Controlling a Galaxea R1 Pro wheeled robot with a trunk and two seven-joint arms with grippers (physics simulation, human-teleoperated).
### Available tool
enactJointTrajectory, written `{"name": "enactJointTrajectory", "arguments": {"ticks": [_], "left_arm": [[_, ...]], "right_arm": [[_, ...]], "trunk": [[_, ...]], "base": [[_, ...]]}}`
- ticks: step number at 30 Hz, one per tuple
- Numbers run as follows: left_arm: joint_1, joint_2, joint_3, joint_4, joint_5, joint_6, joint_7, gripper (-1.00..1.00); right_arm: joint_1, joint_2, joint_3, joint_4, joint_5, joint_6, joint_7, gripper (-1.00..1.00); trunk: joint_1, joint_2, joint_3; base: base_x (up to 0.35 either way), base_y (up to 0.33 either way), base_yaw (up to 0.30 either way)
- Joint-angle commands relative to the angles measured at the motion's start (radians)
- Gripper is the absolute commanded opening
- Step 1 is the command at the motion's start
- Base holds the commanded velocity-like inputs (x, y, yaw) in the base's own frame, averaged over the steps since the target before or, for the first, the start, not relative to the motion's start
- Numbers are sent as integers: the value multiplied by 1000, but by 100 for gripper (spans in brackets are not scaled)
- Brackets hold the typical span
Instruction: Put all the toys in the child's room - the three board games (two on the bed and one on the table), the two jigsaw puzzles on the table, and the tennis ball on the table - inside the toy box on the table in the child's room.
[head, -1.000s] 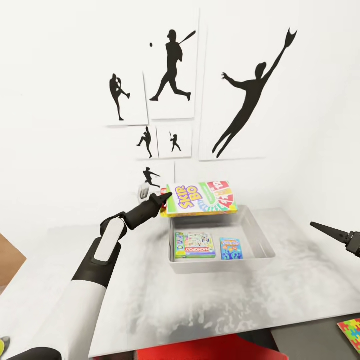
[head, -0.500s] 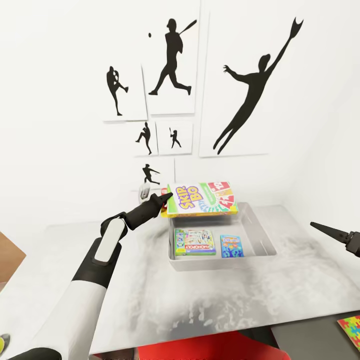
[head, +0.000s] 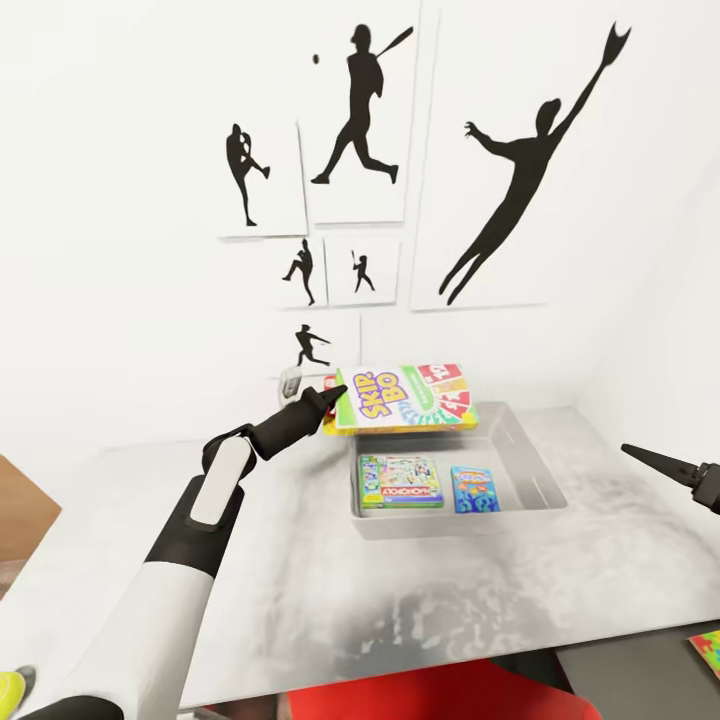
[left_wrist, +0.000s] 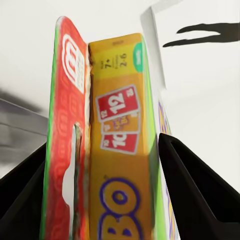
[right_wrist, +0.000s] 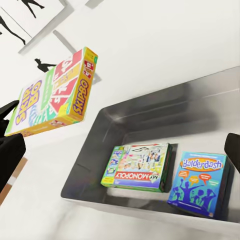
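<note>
Head view: the left gripper (head: 333, 398) clamps the Skip-Bo box (head: 405, 397) above the toy box's (head: 530, 450) far edge. Monopoly box (head: 401, 481) and blue box (head: 474, 489) lie inside; the right gripper's (head: 655, 462) jaw state I cannot tell

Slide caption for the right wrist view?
Left gripper holds yellow Skip-Bo box above grey toy bin containing Monopoly and blue Balderdash boxes.

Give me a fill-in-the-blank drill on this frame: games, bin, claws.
1. The left claw holds the Skip-Bo box above the far part of the ____.
2. The toy box already holds ____ board games.
3. Beside the Monopoly box lies the blue game box titled ____.
4. The right claw holds ____.

Missing words: toy box; two; Balderdash; nothing
</note>
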Motion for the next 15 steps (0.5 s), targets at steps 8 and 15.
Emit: {"name": "enactJointTrajectory", "arguments": {"ticks": [8,15], "left_arm": [[-6,-3,-13,-1,1,5,-1,-100],[-8,-5,-21,-1,0,3,-1,-100]], "right_arm": [[-1,0,-7,0,3,3,5,100],[-1,0,-8,0,3,3,4,100]], "trunk": [[1,-2,-3],[1,-2,-3]], "base": [[0,22,0],[0,4,-14]]}}
